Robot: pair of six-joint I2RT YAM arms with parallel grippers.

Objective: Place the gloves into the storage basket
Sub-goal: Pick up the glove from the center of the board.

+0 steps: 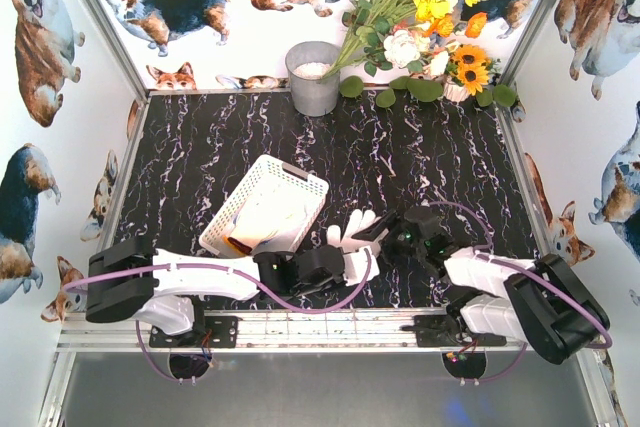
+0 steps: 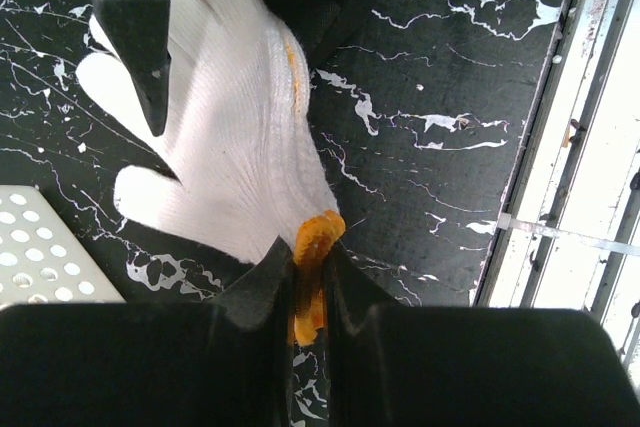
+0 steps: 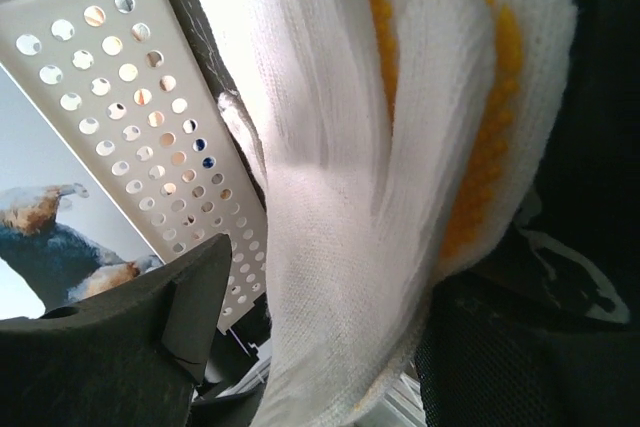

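Observation:
A white knit glove (image 1: pixel 352 237) with an orange cuff (image 2: pixel 318 239) lies on the black marble table, right of the storage basket (image 1: pixel 300 179). My left gripper (image 1: pixel 343 263) is shut on that cuff, which shows pinched between its jaws in the left wrist view (image 2: pixel 312 272). My right gripper (image 1: pixel 374 231) is open, its jaws standing on either side of the glove's cuff end. One of its fingers (image 2: pixel 130 37) lies over the glove. The white perforated basket also shows in the right wrist view (image 3: pixel 110 77). Another cream glove (image 1: pixel 265 219) seems to lie inside the basket.
A grey metal bucket (image 1: pixel 313 77) stands at the back centre. Flowers (image 1: pixel 420 17) and leaves fill the back right. The metal rail (image 1: pixel 330 330) runs along the near edge, and printed walls close in three sides.

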